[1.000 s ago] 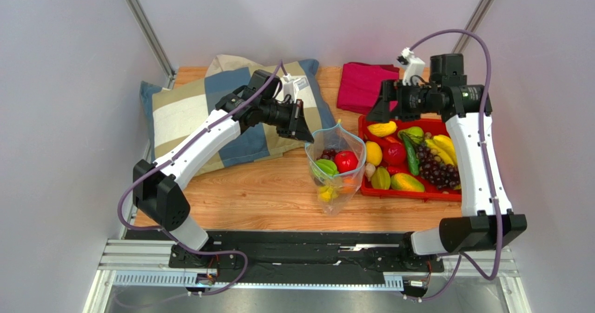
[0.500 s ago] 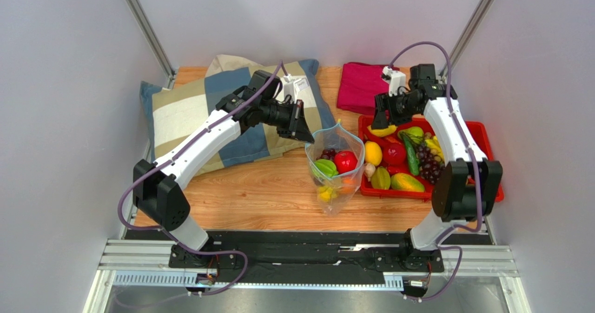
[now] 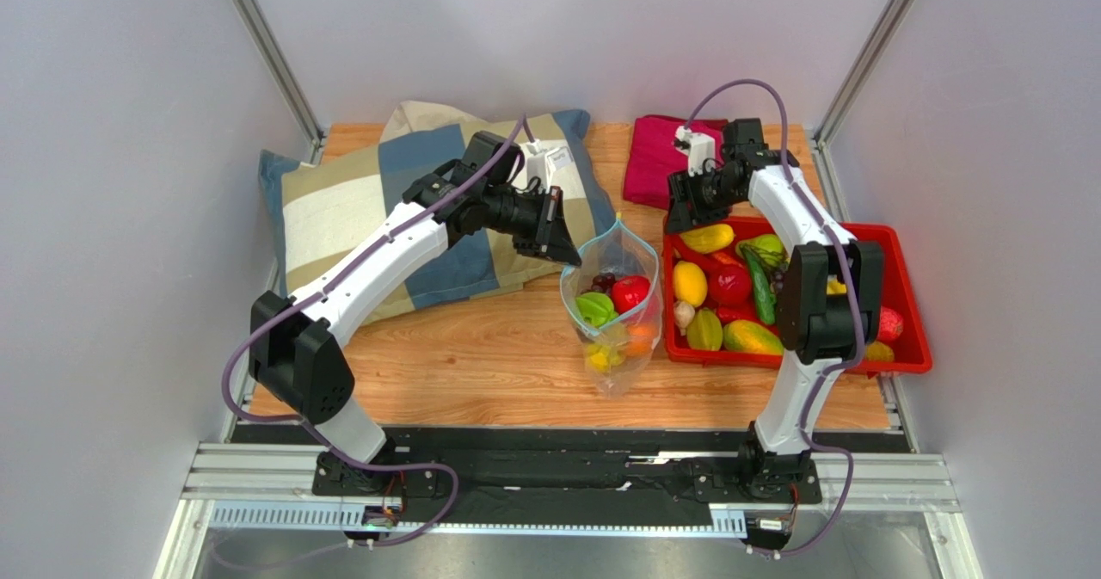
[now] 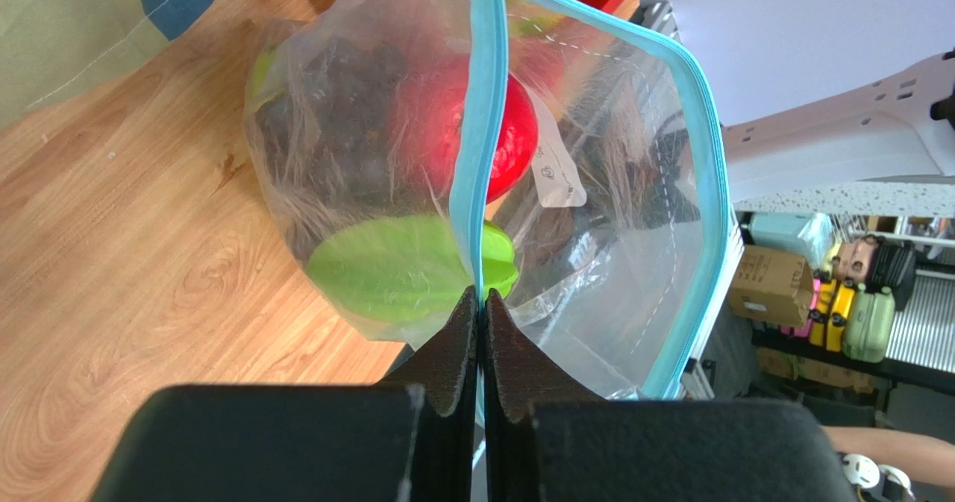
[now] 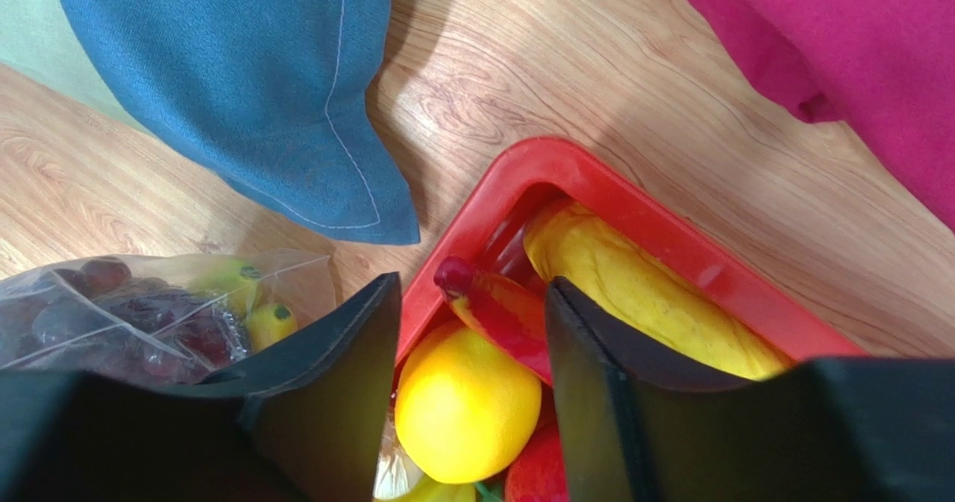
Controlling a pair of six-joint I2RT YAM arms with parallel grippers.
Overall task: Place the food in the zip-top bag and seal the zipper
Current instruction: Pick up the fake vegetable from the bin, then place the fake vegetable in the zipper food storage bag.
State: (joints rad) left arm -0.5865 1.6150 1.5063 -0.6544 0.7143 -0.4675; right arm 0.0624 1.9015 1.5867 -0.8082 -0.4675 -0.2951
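Your left gripper [image 4: 482,340] is pressed flat together on the thin teal-blue zipper strip [image 4: 484,133]. It pinches one lip of the crinkly clear plastic zip-top bag [image 3: 614,321] and holds it up. The other lip bows away, so the mouth gapes. Inside you can see a glossy red apple [image 4: 518,133], a flat green piece [image 4: 381,273] and dark purple grapes [image 4: 325,110]. The bag stands on the wooden tabletop [image 3: 491,360], just beside the left wall of the red plastic tray [image 3: 905,362], with the blue-and-beige checked cushion [image 3: 375,205] behind it.

Your right gripper [image 5: 471,289] hangs over the tray's far left corner, fingers partway spread, with nothing clamped that I can see. A small red-and-yellow piece [image 5: 499,312] lies in the gap, with a round yellow fruit [image 5: 465,407] below it and a long yellow fruit [image 5: 650,301] beside the right finger. The magenta cloth [image 5: 841,43] lies beyond the tray.

That corner is your trouble, I judge. The left finger looks to sit over or outside the tray wall, so closing here may catch the rim along with the food. A lift would then drag or tip the tray against the bag. The glossy piece may also squirt out of a shallow pinch. The bag hangs from one pinch on its strip, and a knock from the right arm or a heavy drop could pull the strip free, leaving the bag to slump and spill.
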